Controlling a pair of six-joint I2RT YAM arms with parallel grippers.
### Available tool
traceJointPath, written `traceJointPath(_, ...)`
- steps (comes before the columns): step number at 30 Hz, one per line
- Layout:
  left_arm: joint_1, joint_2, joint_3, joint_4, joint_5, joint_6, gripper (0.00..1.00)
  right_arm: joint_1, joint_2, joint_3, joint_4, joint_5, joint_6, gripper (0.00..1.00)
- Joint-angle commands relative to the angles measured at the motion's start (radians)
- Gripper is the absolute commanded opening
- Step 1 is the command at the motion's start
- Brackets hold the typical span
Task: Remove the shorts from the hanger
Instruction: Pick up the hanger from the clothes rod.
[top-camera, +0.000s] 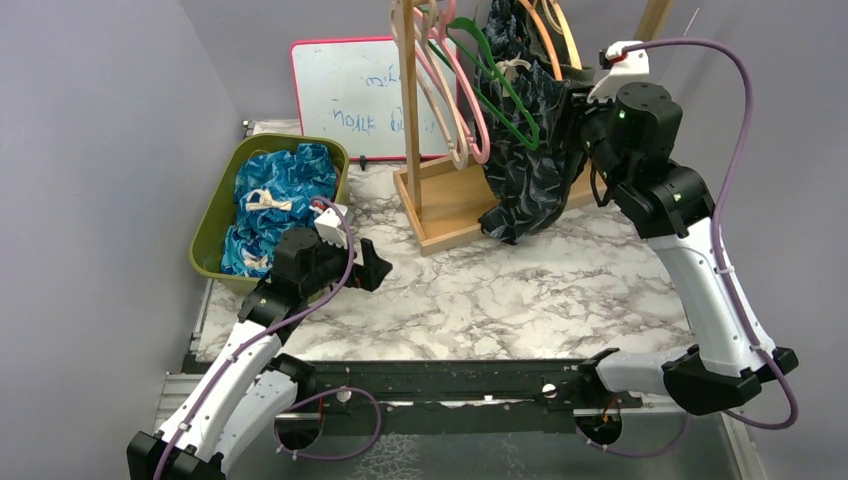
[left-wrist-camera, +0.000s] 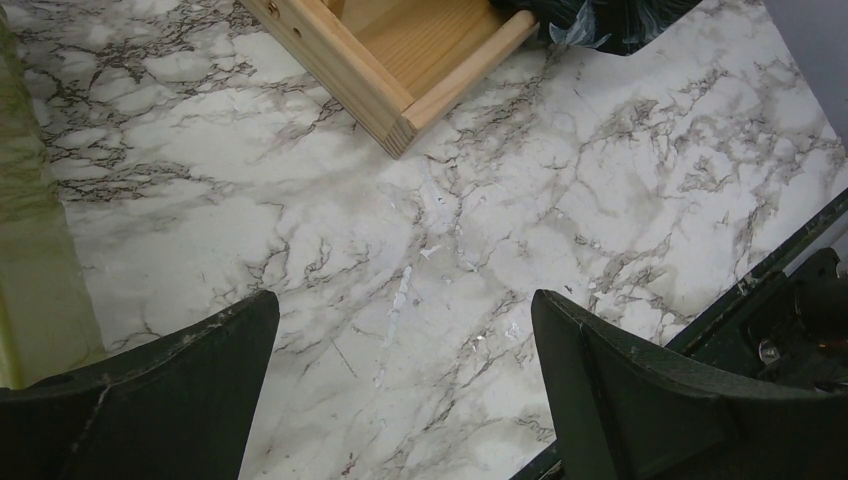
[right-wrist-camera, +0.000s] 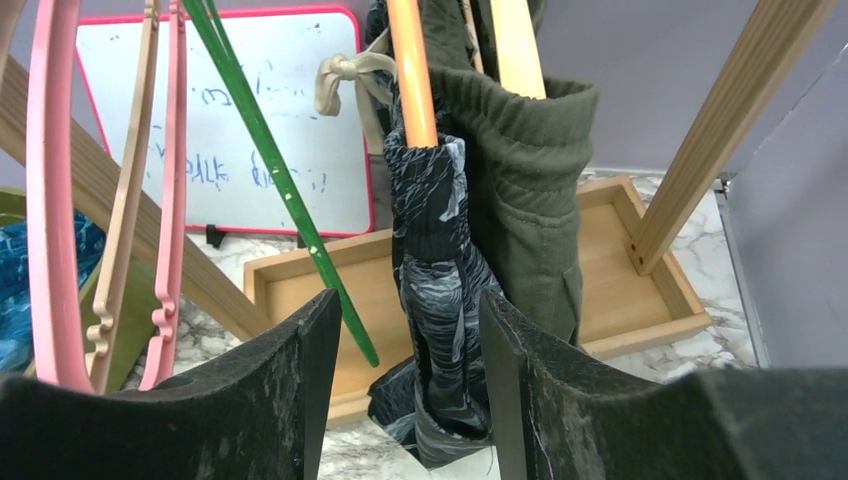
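Two or so blue printed shorts: heaped in the green bin at the far left of the surface; the folds hide the exact count.
Left fingers: spread as wide as they go, holding nothing, hovering over bare marble just beside the bin.
Rack: wooden, at the middle back of the surface; the pink hanger and the green hanger hang bare.
Navy leaf-print shorts: draped over the orange hanger on the rack's right side, the hem falling towards the rack's tray.
Olive shorts: just behind the navy pair, on a pale wooden hanger.
Right fingers: raised to the rack and about half open, one on either side of the navy cloth. A gap shows between one finger and the fabric, so nothing is gripped yet.
Step in hand: lining up the grasp on the navy pair, with two pairs left to take off.
Next move calls for: a firm pinch on the navy cloth alone. Then a pull that slides it off the orange bar without lifting that hanger from the rail or snagging the olive pair behind it.
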Motion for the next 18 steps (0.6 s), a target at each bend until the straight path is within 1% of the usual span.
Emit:
traceJointPath(1,-0.006,-0.003,0.020,-0.010,-0.016,0.002,0.99,-0.021,0.030,0.040,-0.011,-0.005,-0.028,0.54)
traceJointPath(9,-0.009,0.001,0.020,-0.014,-0.020,0.001,0.99,-0.092,0.107,0.070,-0.022,-0.137,-0.034,0.48)
traceJointPath(13,-0.009,0.004,0.020,-0.016,-0.023,0.001,0.99,-0.094,0.125,0.067,-0.006,-0.132,-0.047,0.43)
traceJointPath(16,-0.010,0.008,0.021,-0.017,-0.024,0.002,0.99,-0.094,0.122,0.043,0.026,-0.164,-0.063,0.39)
traceJointPath(18,-0.011,0.013,0.022,-0.017,-0.026,0.002,0.99,-0.094,0.128,0.034,0.042,-0.152,-0.075,0.37)
